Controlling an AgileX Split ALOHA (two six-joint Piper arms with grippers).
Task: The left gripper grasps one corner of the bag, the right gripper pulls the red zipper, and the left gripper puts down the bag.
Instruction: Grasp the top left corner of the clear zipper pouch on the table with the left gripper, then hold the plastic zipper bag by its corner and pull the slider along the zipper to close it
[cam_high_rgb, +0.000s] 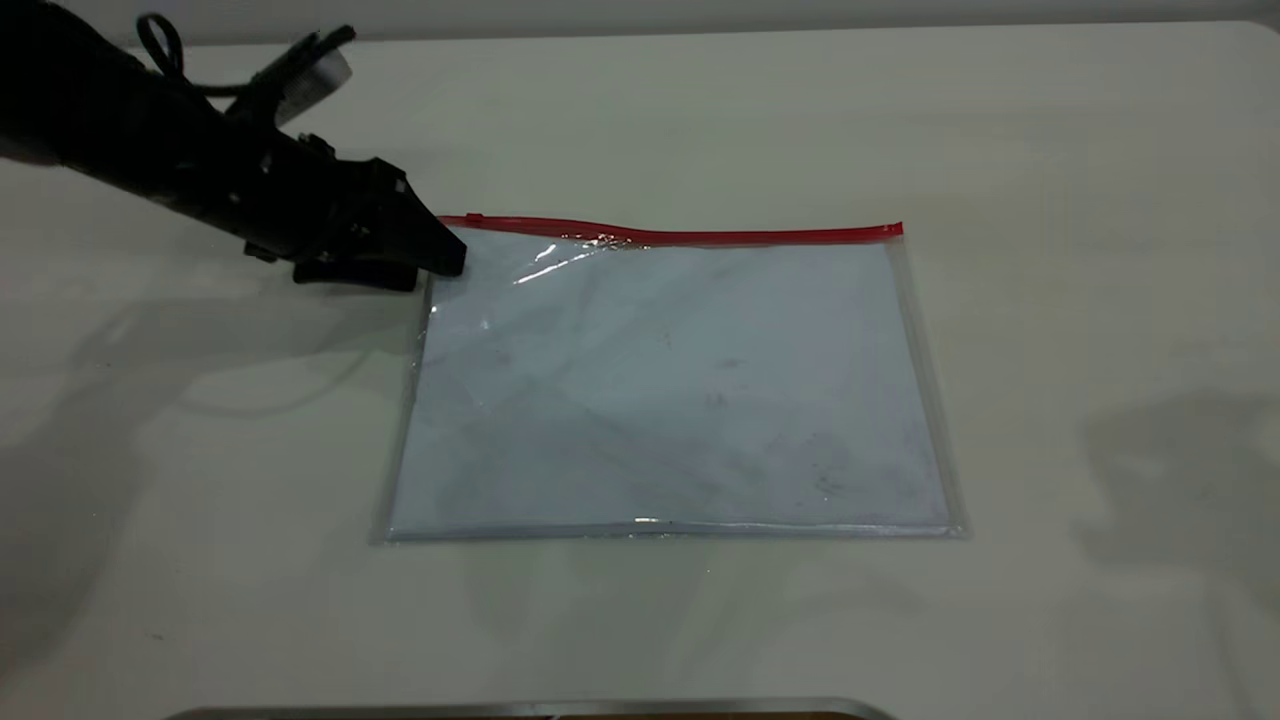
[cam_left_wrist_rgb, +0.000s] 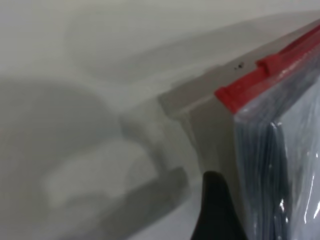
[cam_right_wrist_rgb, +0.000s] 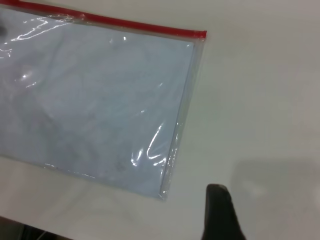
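Clear plastic bag (cam_high_rgb: 670, 385) lies flat on my table (cam_high_rgb: 1080, 150), red zipper (cam_high_rgb: 690, 235) running sideways along its far edge; my left gripper (cam_high_rgb: 440, 262) reaches its far-left corner, jaw state unreadable

The left claw (cam_high_rgb: 440, 255) is black and tapered, carrying a silvery-grey block (cam_high_rgb: 318, 72) and looped black cable (cam_high_rgb: 165, 50).
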